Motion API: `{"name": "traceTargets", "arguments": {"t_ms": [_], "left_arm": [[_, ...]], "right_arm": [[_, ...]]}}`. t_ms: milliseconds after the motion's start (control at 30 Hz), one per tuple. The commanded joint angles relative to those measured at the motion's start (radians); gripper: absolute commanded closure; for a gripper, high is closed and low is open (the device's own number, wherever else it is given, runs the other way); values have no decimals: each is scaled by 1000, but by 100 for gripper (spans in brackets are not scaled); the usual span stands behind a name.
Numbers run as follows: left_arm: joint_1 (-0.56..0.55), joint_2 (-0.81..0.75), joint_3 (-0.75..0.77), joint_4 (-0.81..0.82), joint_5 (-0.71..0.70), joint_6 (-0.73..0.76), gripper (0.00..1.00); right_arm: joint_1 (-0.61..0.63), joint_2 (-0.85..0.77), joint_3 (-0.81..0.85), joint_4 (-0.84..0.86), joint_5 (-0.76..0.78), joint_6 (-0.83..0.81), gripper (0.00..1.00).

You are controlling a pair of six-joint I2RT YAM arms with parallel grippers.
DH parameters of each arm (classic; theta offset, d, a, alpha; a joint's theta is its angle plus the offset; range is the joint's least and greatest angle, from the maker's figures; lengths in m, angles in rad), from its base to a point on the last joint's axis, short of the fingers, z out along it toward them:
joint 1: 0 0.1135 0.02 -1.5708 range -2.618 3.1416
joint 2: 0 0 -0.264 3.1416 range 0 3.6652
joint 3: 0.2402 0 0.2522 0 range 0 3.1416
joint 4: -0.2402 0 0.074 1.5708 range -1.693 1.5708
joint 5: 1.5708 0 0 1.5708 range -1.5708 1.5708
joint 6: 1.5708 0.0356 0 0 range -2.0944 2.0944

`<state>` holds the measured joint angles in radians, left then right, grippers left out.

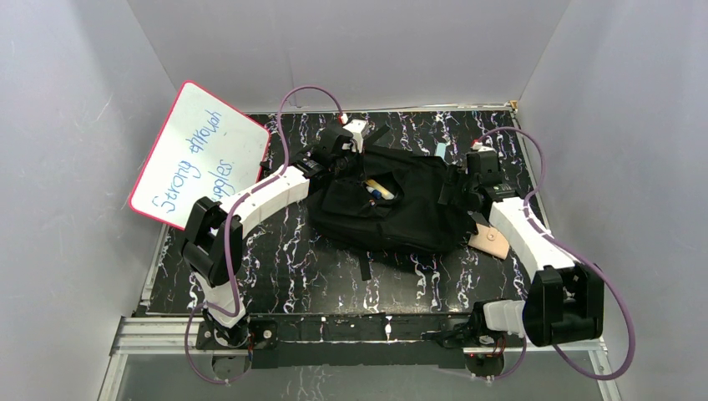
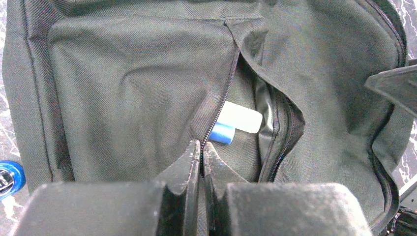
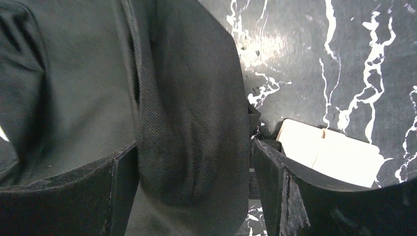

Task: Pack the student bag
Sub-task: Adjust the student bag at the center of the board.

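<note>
Our left gripper [image 2: 201, 147] is pressed fully shut, its tips meeting right on the zip edge of the front pocket [image 2: 255, 113], and it looks to be pinching that edge. Our right gripper [image 3: 193, 152] stands wide, its jaws straddling a bulge of fabric at the right side of the bag [image 1: 401, 221] without clamping it. The bag lies flat in the middle of the table [image 1: 334, 280], a little toward the far side, its pocket gaping with a white and blue object [image 2: 239, 119] inside. We judge it soft and floppy, fairly light, apt to sag and slide on the smooth top. The firmer zip seams and rims look better to take hold of than loose cloth. A tan card [image 3: 329, 152] lies just beside its right edge.
</note>
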<state>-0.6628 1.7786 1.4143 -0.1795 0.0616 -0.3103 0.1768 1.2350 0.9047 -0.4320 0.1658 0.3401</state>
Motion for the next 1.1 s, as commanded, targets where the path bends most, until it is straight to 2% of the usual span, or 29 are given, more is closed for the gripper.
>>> {"name": "traceTargets", "arguments": {"t_ms": [0, 233, 333, 467, 500, 667, 900, 1067], "left_arm": [[12, -21, 4, 0, 1, 8, 100], [11, -10, 7, 1, 1, 8, 100], [11, -1, 9, 1, 2, 7, 100], [11, 8, 27, 0, 5, 6, 100], [12, 10, 34, -1, 5, 6, 100], [12, 3, 84, -17, -12, 0, 100], [11, -20, 250, -74, -48, 19, 100], [11, -34, 348, -110, -151, 60, 100]], "right_arm": [[-4, 22, 1, 21, -8, -14, 15], [-3, 24, -14, 73, -69, -30, 43], [-3, 25, -18, 84, -86, -35, 52], [-4, 21, -13, 100, -151, -61, 91], [-4, 17, -8, 107, -186, -67, 98], [-3, -23, 89, 118, -348, -67, 100], [-3, -38, 375, 132, -493, 0, 100], [-4, 12, 564, 148, -593, 46, 100]]}}
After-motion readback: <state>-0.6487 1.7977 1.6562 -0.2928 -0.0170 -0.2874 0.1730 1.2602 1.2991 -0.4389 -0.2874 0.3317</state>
